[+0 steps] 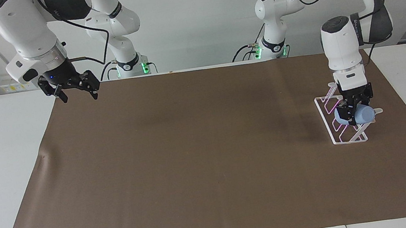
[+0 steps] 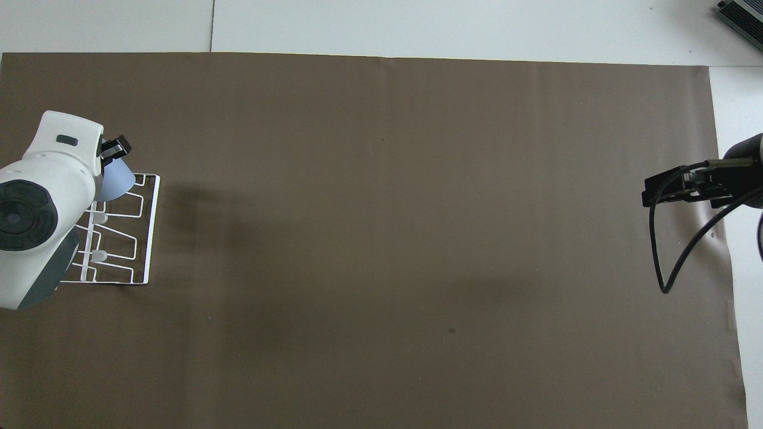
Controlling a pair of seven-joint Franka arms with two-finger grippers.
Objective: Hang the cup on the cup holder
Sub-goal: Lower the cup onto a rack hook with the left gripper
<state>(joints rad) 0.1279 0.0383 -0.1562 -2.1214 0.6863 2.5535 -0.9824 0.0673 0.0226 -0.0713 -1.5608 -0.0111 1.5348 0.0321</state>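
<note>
Light-blue plastic showed between the fingers of the left gripper (image 1: 351, 114), which was clenched on the cup (image 1: 362, 114), holding it tipped on its side, low over the cup holder (image 1: 341, 120) at the end of the rack farther from the robots. From the facing camera the cup sat at about three o'clock of the table; from overhead it sat at about nine o'clock (image 2: 113, 182), partly covered by the arm's white wrist. Whether the cup already touched a prong could not be told. No prong of the white wire rack (image 2: 125, 232) carried anything else, and the rack stood on the brown mat (image 1: 192, 151) toward the left arm's end of the table.

Waiting at its own end, the right gripper (image 1: 75, 93) hung over the mat's corner near the robots, at about ten o'clock in the facing view, its fingers spread and holding nothing. Overhead it showed at about three o'clock (image 2: 679, 189), with a black cable (image 2: 661, 256) looping below it. No readable writing appeared on the cup or the rack.
</note>
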